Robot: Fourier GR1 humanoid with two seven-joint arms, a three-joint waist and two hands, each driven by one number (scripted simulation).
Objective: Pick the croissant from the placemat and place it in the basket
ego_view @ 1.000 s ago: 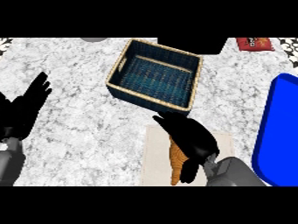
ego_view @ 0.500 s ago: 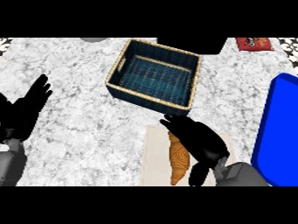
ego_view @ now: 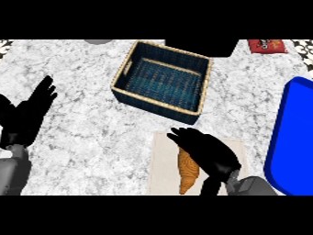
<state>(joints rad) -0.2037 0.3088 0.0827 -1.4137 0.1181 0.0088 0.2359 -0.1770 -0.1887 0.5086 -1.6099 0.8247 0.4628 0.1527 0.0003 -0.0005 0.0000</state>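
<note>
We had the marble table (ego_view: 84,133) as the working ground, with a big blue slab-like thing (ego_view: 304,133) along its right edge, just beside the right forearm. That fenced off any swing to the right. The basket (ego_view: 155,104) stood beyond the placemat (ego_view: 162,170), a strip of bare table between them. Its mouth was open and nothing showed inside.

The left robot hand (ego_view: 26,117) rested at the left, fingers up and apart, well clear of the route.

The right robot hand (ego_view: 209,153) lay over the placemat with its fingers stretched out, not curled round anything we could see. They covered the upper right side of the croissant (ego_view: 188,172), which lay lengthwise on the placemat.

We judged the step in hand to be the grasp itself. The next move called for closing on the croissant, lifting it above the near rim, then travelling forward and slightly left.

A red packet (ego_view: 265,45) sat far off.
</note>
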